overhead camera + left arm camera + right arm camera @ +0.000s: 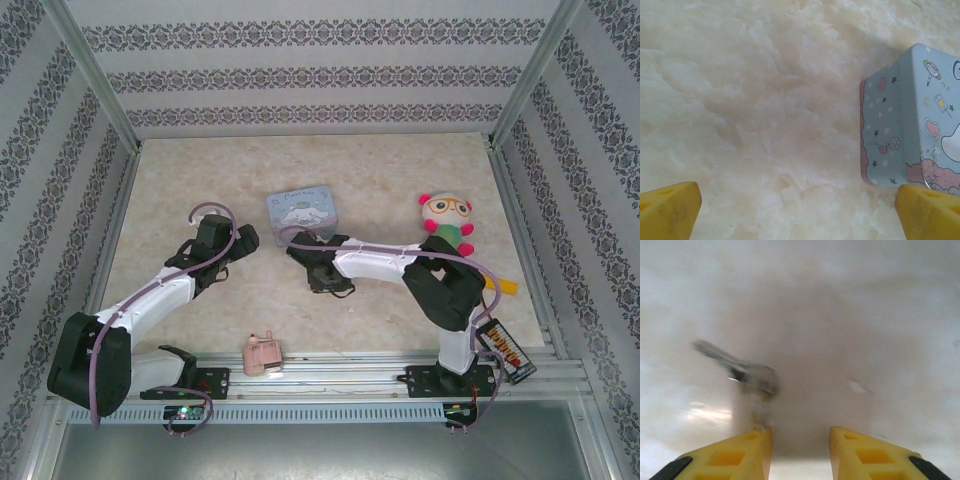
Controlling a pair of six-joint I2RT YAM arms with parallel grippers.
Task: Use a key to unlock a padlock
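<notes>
Table top: cream, stone-look sheet, mottled, matt, faintly rough close up. Tin: pale-blue printed metal, smooth, soft sheen, print a bit worn at the corner. Key: grey metal, bright glints, blurred. Left gripper pads: yellow plastic, matt, smudged. Doll: fuzzy cloth. Pink toy: smooth plastic. Front rail: bare silvery metal. Arm shell: glossy white plastic.

On the counter: 1 blue cartoon tin near the middle, 1 plush doll toward the right edge, 1 pink plastic toy at the near edge, 1 yellow-and-orange stick at the right edge — and 1 small grey key, blurred. 2 grippers — left gripper, right gripper — with 2 yellow fingers each.
</notes>
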